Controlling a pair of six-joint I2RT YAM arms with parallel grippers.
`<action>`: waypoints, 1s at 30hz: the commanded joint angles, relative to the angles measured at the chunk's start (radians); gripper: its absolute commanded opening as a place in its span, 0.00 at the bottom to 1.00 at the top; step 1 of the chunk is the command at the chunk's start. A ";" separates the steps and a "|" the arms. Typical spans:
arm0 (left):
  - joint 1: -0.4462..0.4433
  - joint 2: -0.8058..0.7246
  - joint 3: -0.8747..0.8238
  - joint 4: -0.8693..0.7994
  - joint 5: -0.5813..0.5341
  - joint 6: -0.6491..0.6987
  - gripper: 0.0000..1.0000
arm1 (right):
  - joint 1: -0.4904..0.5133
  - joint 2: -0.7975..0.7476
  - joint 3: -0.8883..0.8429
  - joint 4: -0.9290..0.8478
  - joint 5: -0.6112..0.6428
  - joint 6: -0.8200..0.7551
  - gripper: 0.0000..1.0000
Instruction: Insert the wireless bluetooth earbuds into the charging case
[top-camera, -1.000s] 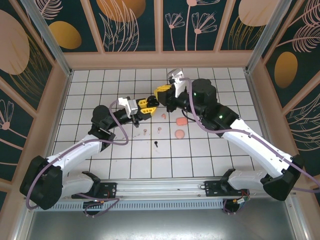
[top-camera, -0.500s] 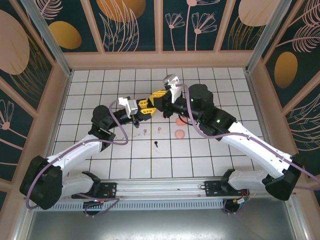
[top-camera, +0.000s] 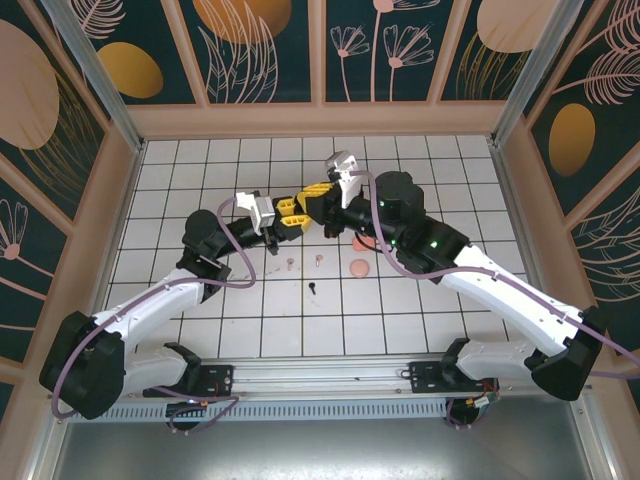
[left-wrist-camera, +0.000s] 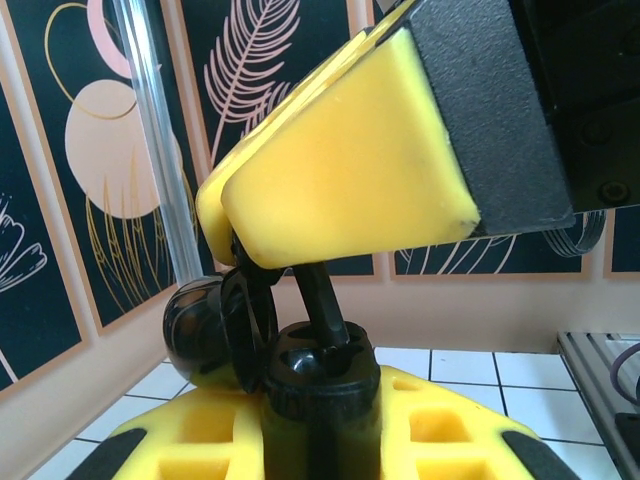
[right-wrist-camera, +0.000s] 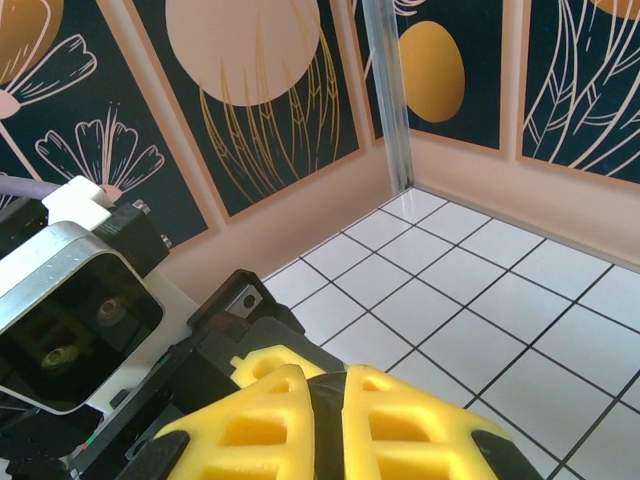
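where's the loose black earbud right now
Top view: the black earbud lies on the table near the middle, just toward the arm bases from a pale earbud, with a coral disc to its right.

We find one pale pinkish earbud (top-camera: 290, 265) and its twin (top-camera: 318, 262) lying close together on the bench (top-camera: 190, 170), a black earbud (top-camera: 312, 290) just nearer us, and a coral-pink round piece (top-camera: 359, 268) to their right.

Bright, even overhead light falls on the white grid-tiled tabletop (top-camera: 200, 165), leaving faint, soft-edged shadows. In the wrist views, dark floral wall panels (right-wrist-camera: 250, 90) beyond it look crisp and nearer surfaces softer.
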 joint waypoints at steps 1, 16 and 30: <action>-0.007 -0.015 0.041 0.064 0.015 -0.025 0.00 | 0.021 -0.003 -0.030 0.015 0.026 0.013 0.11; -0.006 -0.036 0.039 0.092 0.013 -0.053 0.00 | 0.046 -0.038 -0.092 0.013 0.134 0.017 0.10; -0.006 -0.035 0.047 0.080 0.013 -0.052 0.00 | 0.055 -0.021 -0.088 -0.015 0.077 0.020 0.09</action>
